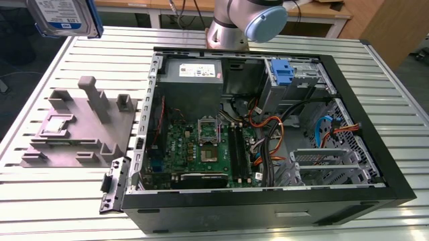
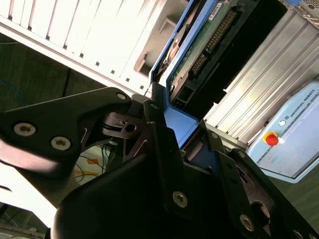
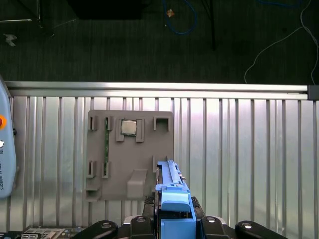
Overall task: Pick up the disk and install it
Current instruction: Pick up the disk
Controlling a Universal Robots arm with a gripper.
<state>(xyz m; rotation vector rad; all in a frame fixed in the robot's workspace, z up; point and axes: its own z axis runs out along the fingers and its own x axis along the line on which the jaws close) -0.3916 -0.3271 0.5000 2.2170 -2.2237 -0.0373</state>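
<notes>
The end effector [image 2: 180, 122] is clamped on the disk [image 1: 62, 16]. In both wrist views its black fingers [image 2: 158, 139] press on the two sides of the blue bracket [image 3: 172, 196] that runs along the edge of the disk, and no gap is left between them. The disk sticks out straight from between the fingers. In the second wrist view the side with the green circuit board [image 2: 209, 37] is turned toward the camera.

In the exterior view the disk is in the air at the upper left corner, with its label side visible. It is lifted off the bench [image 1: 114, 55] and well apart from the open computer case [image 1: 268, 201]. In the first wrist view it hangs above the slatted bench, near the edge of the grey holder [image 3: 129, 149]. This holder lies on the bench at the exterior view's left of the case. The arm [image 1: 244, 20] stands at the far side of the case.
</notes>
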